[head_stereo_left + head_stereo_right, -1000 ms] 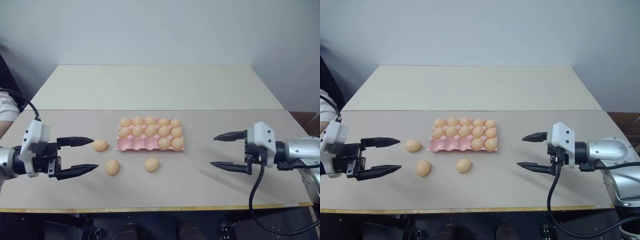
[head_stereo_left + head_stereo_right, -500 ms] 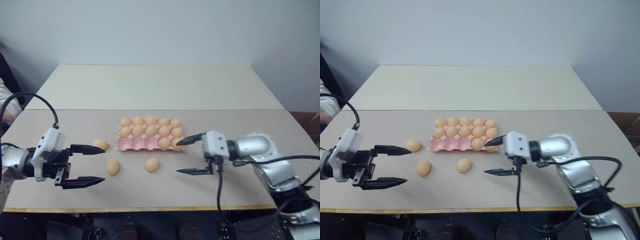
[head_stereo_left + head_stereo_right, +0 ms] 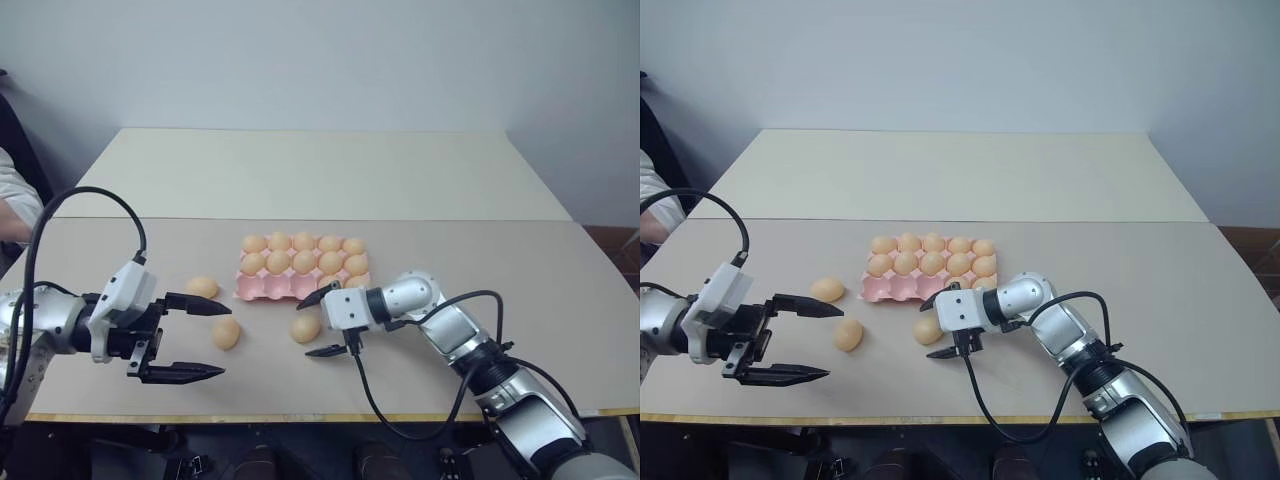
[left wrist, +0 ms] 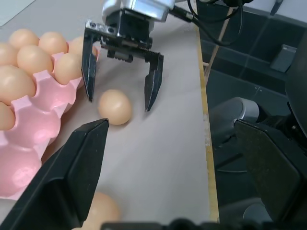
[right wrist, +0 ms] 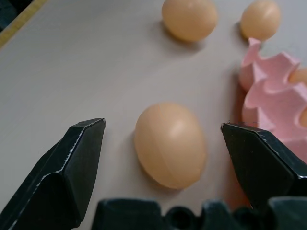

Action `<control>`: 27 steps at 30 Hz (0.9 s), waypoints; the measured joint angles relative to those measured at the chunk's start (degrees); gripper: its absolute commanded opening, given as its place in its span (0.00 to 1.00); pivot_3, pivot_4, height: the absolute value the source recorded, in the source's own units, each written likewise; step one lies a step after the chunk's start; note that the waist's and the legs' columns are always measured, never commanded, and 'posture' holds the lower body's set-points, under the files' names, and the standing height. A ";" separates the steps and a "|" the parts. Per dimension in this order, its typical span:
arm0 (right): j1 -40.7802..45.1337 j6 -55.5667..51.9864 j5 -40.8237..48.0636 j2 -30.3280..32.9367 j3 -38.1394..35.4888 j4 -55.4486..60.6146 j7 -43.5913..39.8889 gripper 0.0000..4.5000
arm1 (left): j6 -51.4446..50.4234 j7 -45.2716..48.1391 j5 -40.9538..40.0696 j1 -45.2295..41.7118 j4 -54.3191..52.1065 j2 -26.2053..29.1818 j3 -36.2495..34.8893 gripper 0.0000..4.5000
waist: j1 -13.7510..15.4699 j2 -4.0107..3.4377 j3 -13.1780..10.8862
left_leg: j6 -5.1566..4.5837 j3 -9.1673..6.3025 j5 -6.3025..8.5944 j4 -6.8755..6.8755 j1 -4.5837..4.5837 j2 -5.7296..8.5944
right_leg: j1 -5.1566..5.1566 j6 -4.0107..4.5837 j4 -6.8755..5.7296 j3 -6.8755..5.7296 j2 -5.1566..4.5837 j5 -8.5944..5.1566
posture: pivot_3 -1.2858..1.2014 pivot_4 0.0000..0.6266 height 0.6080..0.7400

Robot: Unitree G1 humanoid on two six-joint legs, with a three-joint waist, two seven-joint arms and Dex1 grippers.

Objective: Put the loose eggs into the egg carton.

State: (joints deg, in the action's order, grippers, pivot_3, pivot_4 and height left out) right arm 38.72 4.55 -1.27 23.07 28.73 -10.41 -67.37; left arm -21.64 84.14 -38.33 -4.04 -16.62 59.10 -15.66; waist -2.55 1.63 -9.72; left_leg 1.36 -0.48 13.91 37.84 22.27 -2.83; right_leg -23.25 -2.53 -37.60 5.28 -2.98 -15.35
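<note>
The left gripper (image 3: pixel 195 338) is spread wide and empty beside two eggs (image 3: pixel 202 288) (image 3: pixel 226 333) lying on the table (image 3: pixel 520 270). A third egg (image 3: pixel 305 327), small, smooth, orange-tan, lies between the right gripper's (image 3: pixel 316 322) parted fingers, untouched, before the pink carton (image 3: pixel 262 288). It is judged light, slippery, fragile, best pinched gently across its middle.
</note>
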 measured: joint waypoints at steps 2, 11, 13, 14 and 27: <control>0.63 1.44 -0.98 -0.61 0.23 -1.86 0.01 0.95 | 0.19 -0.06 0.04 0.73 -0.07 -0.03 -0.03 1.00 | -0.13 0.00 0.00 | 0.00 0.00 0.00 0.00 -0.01 0.00 | 0.00 0.00 -0.01 0.01 0.00 0.00 | 0.52 0.24 1.00; 0.32 2.32 -1.94 -2.60 -0.14 -3.40 1.79 0.44 | 1.74 -0.99 1.59 3.96 -1.22 -0.02 -1.46 1.00 | -0.13 0.00 0.00 | 0.00 -0.02 0.00 0.00 -0.03 -0.03 | 0.00 0.03 -0.04 0.00 0.02 -0.01 | 0.52 0.24 1.00; -0.34 1.35 -1.59 -2.52 -0.66 -2.02 2.18 0.44 | 1.59 -1.46 1.25 4.07 -1.52 -0.02 -1.71 1.00 | -0.05 0.00 0.00 | 0.00 -0.03 0.00 0.00 -0.03 -0.03 | 0.00 0.03 -0.05 -0.01 0.02 -0.01 | 0.52 0.24 1.00; -0.66 0.77 -1.04 -2.50 -0.90 -1.21 2.17 0.44 | 1.47 -1.62 1.08 4.06 -1.53 -0.02 -2.19 1.00 | -0.05 0.00 0.00 | 0.00 -0.03 0.00 0.00 -0.03 -0.03 | 0.00 0.03 -0.05 0.00 0.02 -0.01 | 0.52 0.24 1.00; 4.22 -7.79 0.99 -5.97 -8.60 -0.06 13.67 0.44 | -7.06 -9.93 -8.89 -5.54 0.82 -2.16 -8.46 1.00 | -0.34 0.00 0.00 | 0.00 -0.09 0.00 -0.01 -0.01 -0.02 | -0.01 0.03 -0.06 -0.05 0.02 -0.01 | 0.52 0.24 1.00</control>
State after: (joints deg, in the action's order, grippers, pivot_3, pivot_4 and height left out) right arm 42.94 -3.25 -0.28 17.11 20.13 -10.47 -53.70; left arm -28.70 74.21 -47.23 -9.58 -15.79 56.93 -24.12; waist -2.89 1.63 -9.72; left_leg 1.36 -0.57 13.91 37.83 22.26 -2.85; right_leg -23.27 -2.50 -37.66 5.23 -2.95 -15.36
